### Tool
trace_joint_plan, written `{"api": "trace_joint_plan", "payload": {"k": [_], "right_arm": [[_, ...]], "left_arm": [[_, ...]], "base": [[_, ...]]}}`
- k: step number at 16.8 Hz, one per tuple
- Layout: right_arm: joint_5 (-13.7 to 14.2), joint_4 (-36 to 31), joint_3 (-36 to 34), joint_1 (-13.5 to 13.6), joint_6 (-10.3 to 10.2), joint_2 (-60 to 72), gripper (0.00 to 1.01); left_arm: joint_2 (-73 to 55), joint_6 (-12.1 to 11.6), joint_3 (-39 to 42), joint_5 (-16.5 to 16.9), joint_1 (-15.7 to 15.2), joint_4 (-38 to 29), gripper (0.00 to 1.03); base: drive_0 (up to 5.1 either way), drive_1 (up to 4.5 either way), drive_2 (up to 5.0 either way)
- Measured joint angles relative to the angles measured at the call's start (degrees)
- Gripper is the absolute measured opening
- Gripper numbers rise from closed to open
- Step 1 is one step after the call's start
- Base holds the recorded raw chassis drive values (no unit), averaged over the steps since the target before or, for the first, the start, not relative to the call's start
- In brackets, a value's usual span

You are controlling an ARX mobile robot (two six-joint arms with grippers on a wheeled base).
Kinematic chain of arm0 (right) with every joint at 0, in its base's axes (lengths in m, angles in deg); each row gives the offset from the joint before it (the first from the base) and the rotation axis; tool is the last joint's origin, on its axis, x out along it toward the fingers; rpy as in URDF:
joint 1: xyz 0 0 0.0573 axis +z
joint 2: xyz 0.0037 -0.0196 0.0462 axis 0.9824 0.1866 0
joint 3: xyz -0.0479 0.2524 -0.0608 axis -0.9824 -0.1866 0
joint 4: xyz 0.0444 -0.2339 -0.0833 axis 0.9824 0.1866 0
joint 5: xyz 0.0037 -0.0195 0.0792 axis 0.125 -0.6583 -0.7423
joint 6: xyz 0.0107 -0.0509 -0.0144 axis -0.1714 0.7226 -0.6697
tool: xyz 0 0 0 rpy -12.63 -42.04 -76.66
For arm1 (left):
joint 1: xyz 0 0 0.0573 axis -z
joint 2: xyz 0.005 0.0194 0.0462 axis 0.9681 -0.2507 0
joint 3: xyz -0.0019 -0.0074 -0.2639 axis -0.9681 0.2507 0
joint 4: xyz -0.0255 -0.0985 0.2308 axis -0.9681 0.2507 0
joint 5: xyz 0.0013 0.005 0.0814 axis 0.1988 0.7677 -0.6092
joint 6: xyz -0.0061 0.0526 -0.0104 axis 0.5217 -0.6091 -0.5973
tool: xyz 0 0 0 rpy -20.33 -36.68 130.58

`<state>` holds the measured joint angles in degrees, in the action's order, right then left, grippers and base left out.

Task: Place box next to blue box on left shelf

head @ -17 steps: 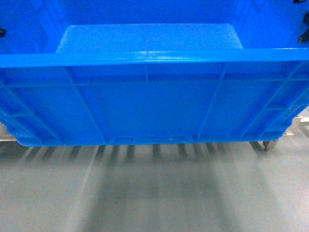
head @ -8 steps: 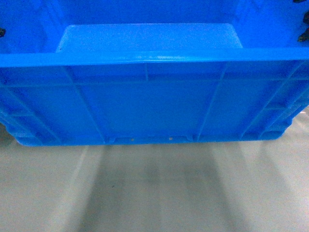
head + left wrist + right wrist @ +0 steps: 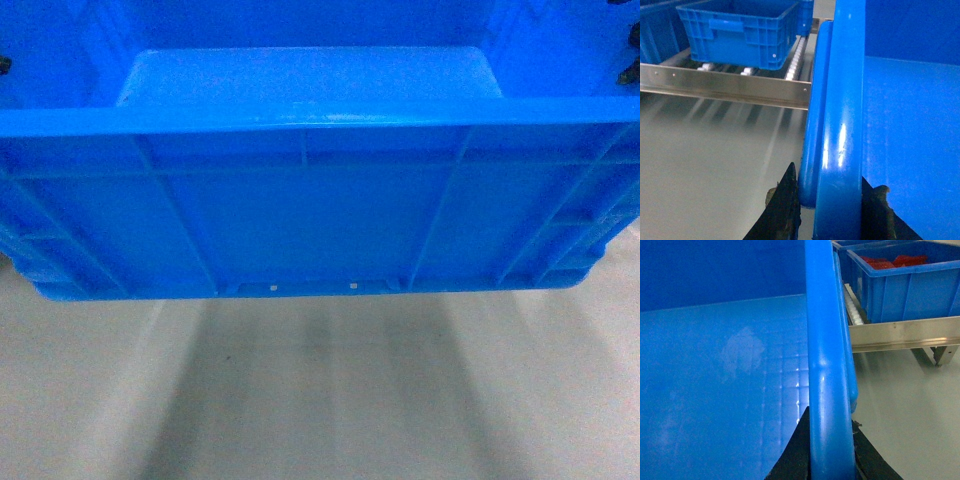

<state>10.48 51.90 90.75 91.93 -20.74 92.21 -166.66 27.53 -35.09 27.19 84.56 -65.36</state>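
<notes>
The box (image 3: 300, 220) is a large bright-blue ribbed crate that fills the upper head view, held above the grey floor. My left gripper (image 3: 830, 180) is shut on its left rim (image 3: 840, 125), one finger outside the wall and one inside. My right gripper (image 3: 830, 417) is shut on the right rim (image 3: 825, 355) in the same way. In the left wrist view the left shelf (image 3: 730, 87) shows as a steel rail with white rollers (image 3: 795, 60), beyond the box's left side. A blue box (image 3: 740, 30) stands on those rollers.
Another blue crate (image 3: 657, 35) sits at the far left of the shelf. In the right wrist view a steel rack (image 3: 900, 335) carries a blue crate (image 3: 910, 287) with red items inside. Grey floor (image 3: 320, 400) lies below the held box.
The steel frame parts and striped shadows seen under the box a second ago have slid out of the head view; only floor shows now. Both grips on the box are unchanged.
</notes>
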Motion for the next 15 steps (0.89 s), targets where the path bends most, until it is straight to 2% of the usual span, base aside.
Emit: {"api": "trace_joint_plan", "payload": {"k": [15], "right_arm": [[-0.11, 0.17, -0.04, 0.00, 0.02, -0.02, 0.07]], "left_arm": [[0.07, -0.02, 0.15, -0.15, 0.00, 0.20, 0.18]], "base": [[0.0, 0.00, 0.0]]}}
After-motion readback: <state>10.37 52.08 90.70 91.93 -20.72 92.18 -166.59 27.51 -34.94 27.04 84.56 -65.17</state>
